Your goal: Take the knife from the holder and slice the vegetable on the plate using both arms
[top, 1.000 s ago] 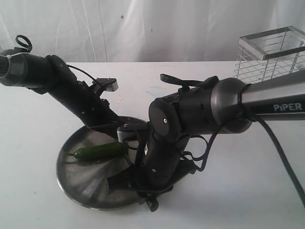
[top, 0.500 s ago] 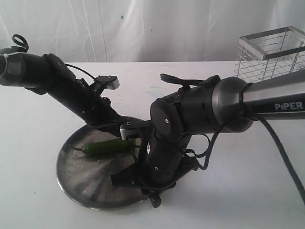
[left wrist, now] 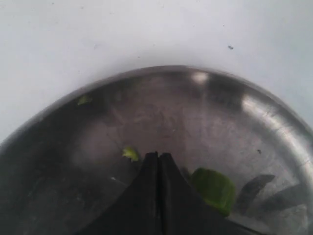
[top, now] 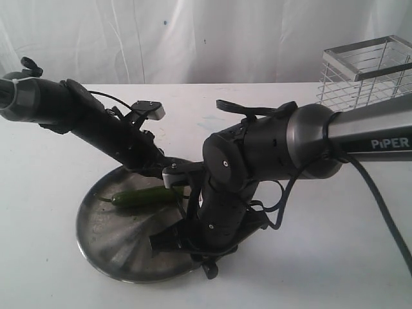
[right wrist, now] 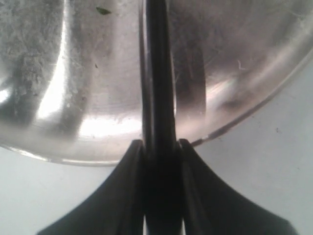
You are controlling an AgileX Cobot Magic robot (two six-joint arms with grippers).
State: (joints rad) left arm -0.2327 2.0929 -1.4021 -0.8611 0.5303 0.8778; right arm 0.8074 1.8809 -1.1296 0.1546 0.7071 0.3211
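Observation:
The green vegetable (top: 145, 197) lies on the steel plate (top: 103, 238), stem end pointing left. My left gripper (top: 172, 190) is shut at the pepper's right end. In the left wrist view its closed tips (left wrist: 158, 155) hold nothing, and the vegetable's cut end (left wrist: 213, 188) lies just beside them on the plate (left wrist: 195, 112). My right gripper (top: 161, 244) is low over the plate's near rim, shut (right wrist: 159, 144) on the black knife (right wrist: 157, 73), which reaches out across the plate (right wrist: 73, 73). The holder (top: 364, 71) stands at the far right.
Small green scraps (left wrist: 130, 153) lie on the plate near my left fingertips. The bulky right arm (top: 270, 154) hides the plate's right part. A loose black cable (top: 380, 206) trails from it over the white table (top: 322, 257).
The left arm has swung to the right. The vegetable has slid a little right and farther back on the plate. The right gripper with the knife has barely shifted.

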